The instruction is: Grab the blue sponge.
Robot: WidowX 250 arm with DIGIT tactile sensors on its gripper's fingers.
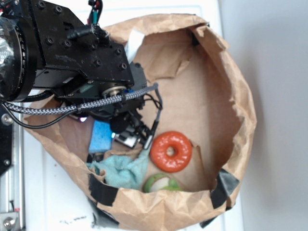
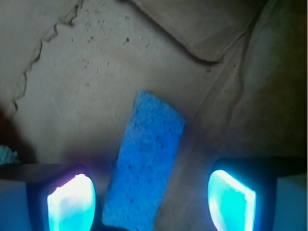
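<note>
Blue sponge [image 2: 144, 166] flat on brown paper, between wide-spread tool [image 2: 151, 202] fingers, untouched.

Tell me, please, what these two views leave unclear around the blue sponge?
- Blue sponge: near end cut by the wrist frame's bottom edge; the arm covers part in the exterior view.
- Gripper: whether the fingertips touch the bag floor.
- Green-and-white toy: partly behind the bag rim.
</note>
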